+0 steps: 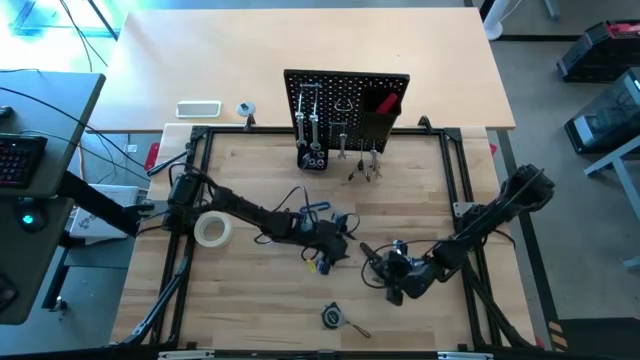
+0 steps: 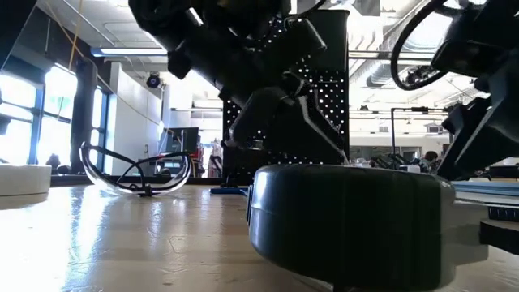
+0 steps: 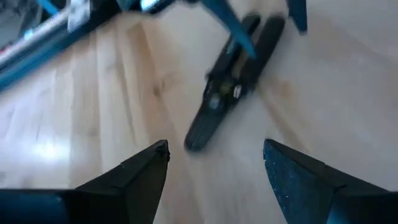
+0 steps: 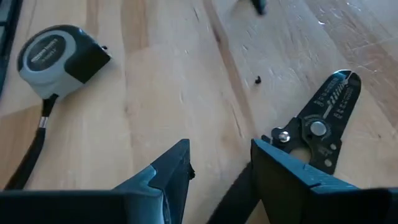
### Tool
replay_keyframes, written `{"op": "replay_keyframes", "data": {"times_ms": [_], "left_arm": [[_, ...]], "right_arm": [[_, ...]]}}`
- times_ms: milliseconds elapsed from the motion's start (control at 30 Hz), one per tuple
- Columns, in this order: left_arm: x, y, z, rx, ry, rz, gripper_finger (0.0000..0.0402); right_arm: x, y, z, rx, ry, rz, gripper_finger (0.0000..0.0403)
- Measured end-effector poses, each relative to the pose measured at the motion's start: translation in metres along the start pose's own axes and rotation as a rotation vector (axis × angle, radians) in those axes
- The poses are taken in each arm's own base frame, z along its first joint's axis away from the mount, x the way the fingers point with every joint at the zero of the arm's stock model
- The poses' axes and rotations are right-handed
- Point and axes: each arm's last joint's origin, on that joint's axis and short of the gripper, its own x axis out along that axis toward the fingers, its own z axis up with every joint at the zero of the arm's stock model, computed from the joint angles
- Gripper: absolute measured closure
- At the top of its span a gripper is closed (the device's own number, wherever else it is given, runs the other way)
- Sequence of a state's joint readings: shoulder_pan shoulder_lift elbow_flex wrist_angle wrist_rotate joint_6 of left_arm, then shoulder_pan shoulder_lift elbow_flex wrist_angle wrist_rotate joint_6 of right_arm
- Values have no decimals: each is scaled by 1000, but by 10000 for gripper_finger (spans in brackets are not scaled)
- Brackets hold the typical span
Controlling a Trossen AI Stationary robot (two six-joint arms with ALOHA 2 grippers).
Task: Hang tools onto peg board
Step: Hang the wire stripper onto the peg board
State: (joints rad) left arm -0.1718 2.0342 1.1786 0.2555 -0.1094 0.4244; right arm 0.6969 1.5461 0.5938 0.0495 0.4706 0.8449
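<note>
**Left wrist view: wire stripper dead ahead, not yet picked**

Left wrist view first: your left tool (image 3: 214,165) is spread wide w/ nothing between its fingers, hovering low over the wooden surface (image 3: 112,106). A black-handled wire stripper lies flat just beyond the fingertips, apart from them, nose end nearer the tool and handles running away from it. So the long axis lies roughly along your approach; I'd judge you need to come down across the handles, fingers either side, poss. w/ a small wrist turn.

Right tool (image 4: 217,162) sits partly open, empty, low over the surface. The same wire stripper (image 4: 320,127) lies just beside one finger, touching or nearly, can't tell which. Tape measure (image 4: 59,53) is off to the other side, well apart.

From the high view the left tool is nearer the stripper's nose; right arm is nearer its handles. Farther out: pale tape roll (image 1: 212,230) by the left arm, clear glasses (image 2: 138,170) on the surface in the low view.

Farthest: the peg board (image 1: 345,105) stands upright at the back edge, several tools already hanging. Plenty left to hang.
</note>
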Motion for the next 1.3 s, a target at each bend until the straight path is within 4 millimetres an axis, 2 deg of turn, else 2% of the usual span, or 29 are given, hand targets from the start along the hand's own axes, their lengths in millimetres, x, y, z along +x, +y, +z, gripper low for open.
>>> {"op": "replay_keyframes", "data": {"times_ms": [233, 367, 567, 767, 933, 1033, 1300], "left_arm": [[15, 1, -5, -36, -114, -28, 148], [24, 3, -13, -54, -133, -35, 166], [37, 15, -24, -123, -131, -28, 241], [44, 33, -19, -174, -172, -74, 336], [45, 36, -19, -159, -150, -113, 389], [45, 35, -20, -156, -142, -117, 399], [45, 34, -19, -125, -145, -112, 392]], "right_arm": [[-5, 6, -11, 48, 3, -4, 240], [-9, 9, -17, 46, 0, -14, 240], [-12, 10, -23, 50, 1, -37, 240], [-14, 11, -25, 45, 6, -32, 240], [-17, 12, -28, 58, 18, -35, 240], [-19, 11, -31, 58, 19, -48, 240], [-20, 12, -31, 66, -1, -58, 240]]}}
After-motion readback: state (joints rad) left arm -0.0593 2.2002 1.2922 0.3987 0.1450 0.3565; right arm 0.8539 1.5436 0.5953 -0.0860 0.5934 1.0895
